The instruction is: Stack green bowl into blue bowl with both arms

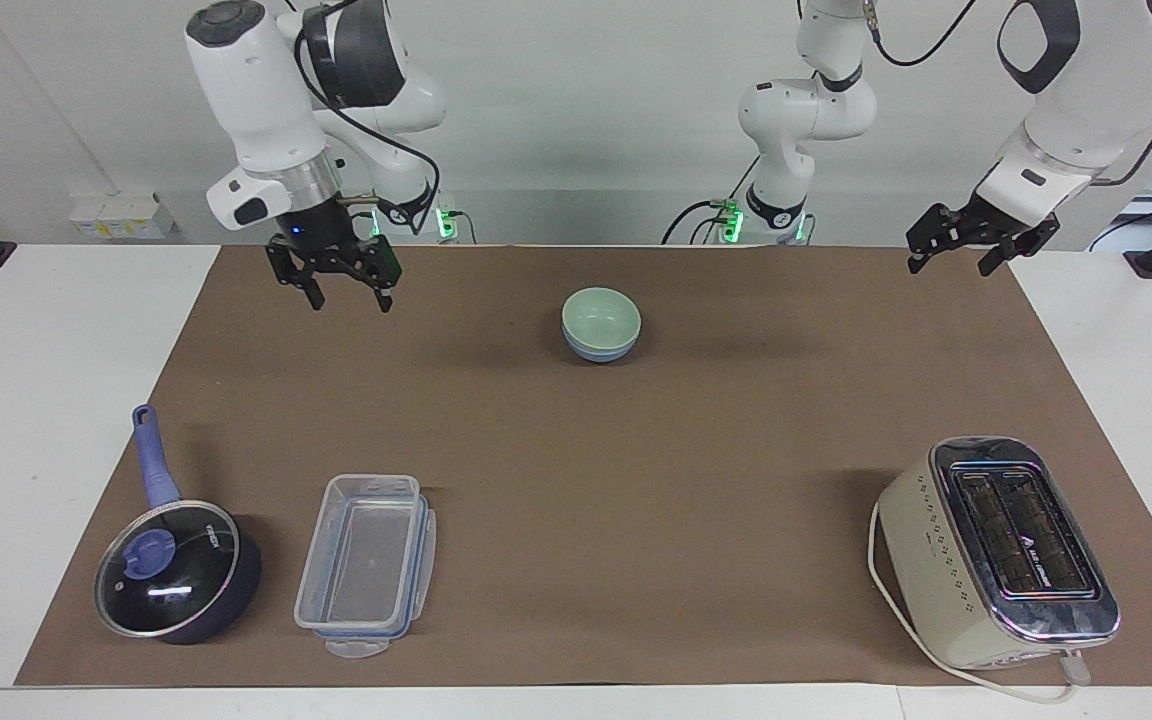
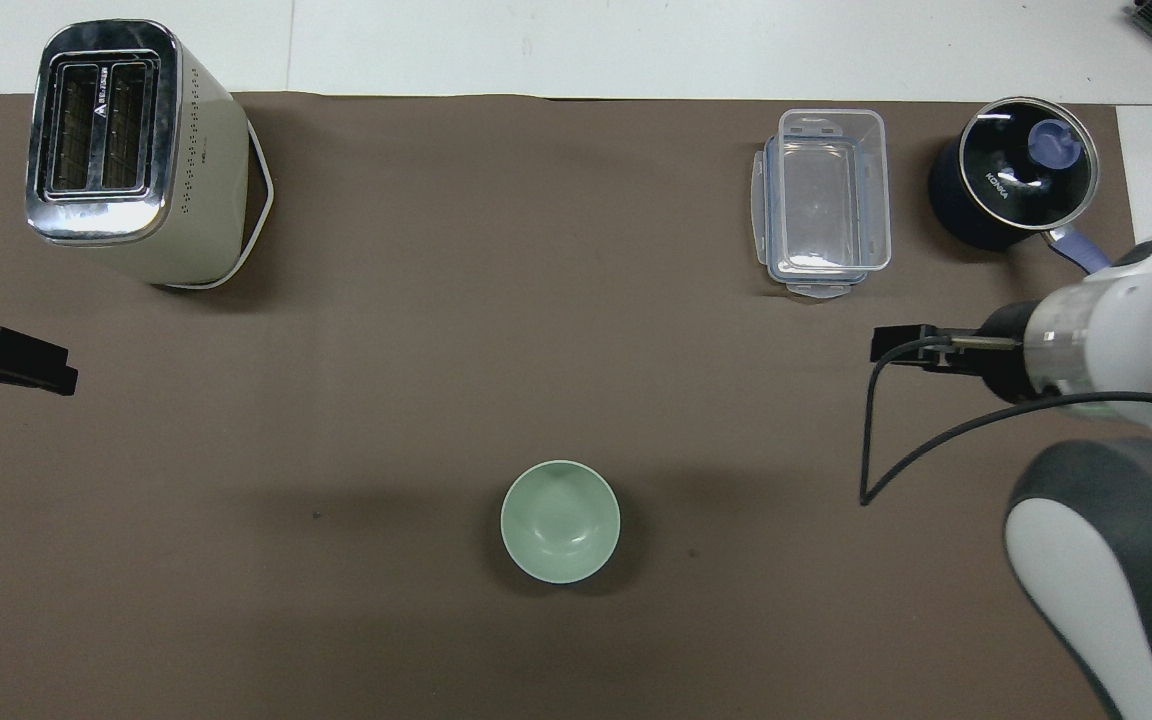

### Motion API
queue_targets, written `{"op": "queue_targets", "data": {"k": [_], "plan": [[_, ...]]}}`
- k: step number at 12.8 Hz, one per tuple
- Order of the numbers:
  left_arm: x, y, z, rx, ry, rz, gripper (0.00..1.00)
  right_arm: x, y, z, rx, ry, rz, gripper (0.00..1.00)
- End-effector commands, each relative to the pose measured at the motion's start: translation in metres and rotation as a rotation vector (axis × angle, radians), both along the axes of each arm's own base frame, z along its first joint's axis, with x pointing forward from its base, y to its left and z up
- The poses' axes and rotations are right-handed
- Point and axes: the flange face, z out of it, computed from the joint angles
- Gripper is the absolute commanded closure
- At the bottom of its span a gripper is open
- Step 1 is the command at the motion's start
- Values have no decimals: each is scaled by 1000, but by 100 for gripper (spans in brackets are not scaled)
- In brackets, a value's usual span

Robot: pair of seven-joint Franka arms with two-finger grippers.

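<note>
Right gripper [image 1: 344, 298]: raised over the brown mat's [image 1: 576, 480] right-arm end, fingers spread apart, empty.
Left gripper [image 1: 948, 262]: waiting above the mat's left-arm corner, fingers apart, empty.
Pale mint-green round bowl [image 1: 601, 316]: upright, mouth up, nested in the periwinkle-blue round bowl [image 1: 598, 351]; round, so no long axis.
Stack position: mid-mat, near the robots.
Surface: brown mat on a white table [image 1: 46, 400]; white wall [image 1: 616, 120].

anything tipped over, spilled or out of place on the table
Nothing stands out. The green bowl sits level inside the blue bowl, and the toaster, pan and clear box all stand upright.
</note>
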Motion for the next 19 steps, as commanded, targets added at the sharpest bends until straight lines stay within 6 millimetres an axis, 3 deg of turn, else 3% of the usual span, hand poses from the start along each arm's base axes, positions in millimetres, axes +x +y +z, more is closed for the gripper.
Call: {"op": "queue_targets", "data": {"k": [1,2,6,19], "plan": [[-5,3,0,22,6,4,0,22,-10,25,-58,49,-11,0],[-5,3,0,22,6,4,0,24,-12,32,-75,59,-14,0],[-5,3,0,22,8,4,0,23,-19,31,-73,93,-22,0],[-5,3,0,22,8,4,0,4,-10,20,-32,128,1,0]]}}
